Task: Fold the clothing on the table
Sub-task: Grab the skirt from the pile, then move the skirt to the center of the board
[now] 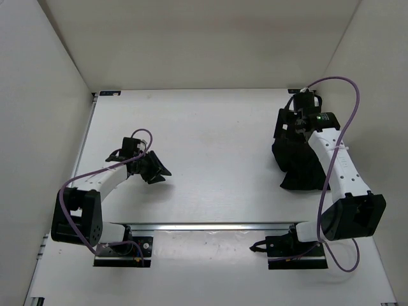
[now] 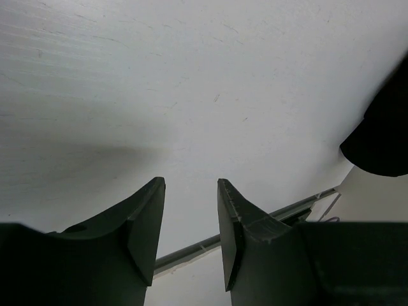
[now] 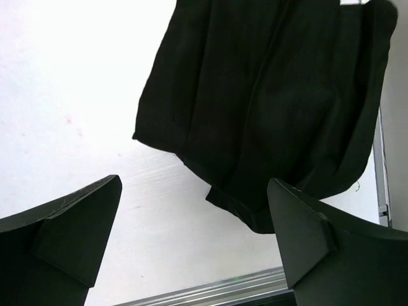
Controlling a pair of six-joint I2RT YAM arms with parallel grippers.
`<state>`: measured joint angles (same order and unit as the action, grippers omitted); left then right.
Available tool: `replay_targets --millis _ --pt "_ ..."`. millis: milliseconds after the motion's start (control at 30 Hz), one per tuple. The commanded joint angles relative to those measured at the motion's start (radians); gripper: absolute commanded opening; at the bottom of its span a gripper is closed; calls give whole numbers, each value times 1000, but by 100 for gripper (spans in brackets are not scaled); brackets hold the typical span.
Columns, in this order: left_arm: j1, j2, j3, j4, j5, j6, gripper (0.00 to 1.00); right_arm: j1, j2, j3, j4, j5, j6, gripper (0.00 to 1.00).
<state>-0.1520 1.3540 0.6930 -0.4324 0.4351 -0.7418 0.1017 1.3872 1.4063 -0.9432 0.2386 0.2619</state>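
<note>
The black clothing (image 1: 298, 167) lies bunched at the right side of the white table (image 1: 217, 127), partly hidden under my right arm. In the right wrist view the clothing (image 3: 268, 95) fills the upper right, with faint vertical pleats. My right gripper (image 3: 194, 181) hangs wide open above the table just short of the clothing's lower edge, with nothing between its fingers; from above the right gripper (image 1: 285, 125) sits over the garment's far end. My left gripper (image 1: 155, 168) is open and empty over bare table at the left. In the left wrist view, the left gripper (image 2: 190, 182) has the clothing (image 2: 384, 137) far off to its right.
A metal rail (image 1: 210, 226) runs across the table in front of both arm bases. White walls enclose the table at the back and both sides. Purple cables loop from each arm.
</note>
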Motion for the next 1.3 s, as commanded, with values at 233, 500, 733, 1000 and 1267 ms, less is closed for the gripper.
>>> replay_targets --millis 233,500,733,1000,1267 --pt "-14 7 -23 30 13 -10 50 -57 -27 -162 119 -47 -65 99" --pt "-15 5 -15 29 31 -17 50 -45 145 -265 176 -38 -59 96" --pt "9 -3 -3 11 24 -2 50 36 234 -121 132 -87 -41 0" --pt "12 -7 11 1 27 1 50 150 168 137 371 -637 40 0" --pt "87 -64 33 -23 40 21 50 55 32 162 500 -867 241 0"
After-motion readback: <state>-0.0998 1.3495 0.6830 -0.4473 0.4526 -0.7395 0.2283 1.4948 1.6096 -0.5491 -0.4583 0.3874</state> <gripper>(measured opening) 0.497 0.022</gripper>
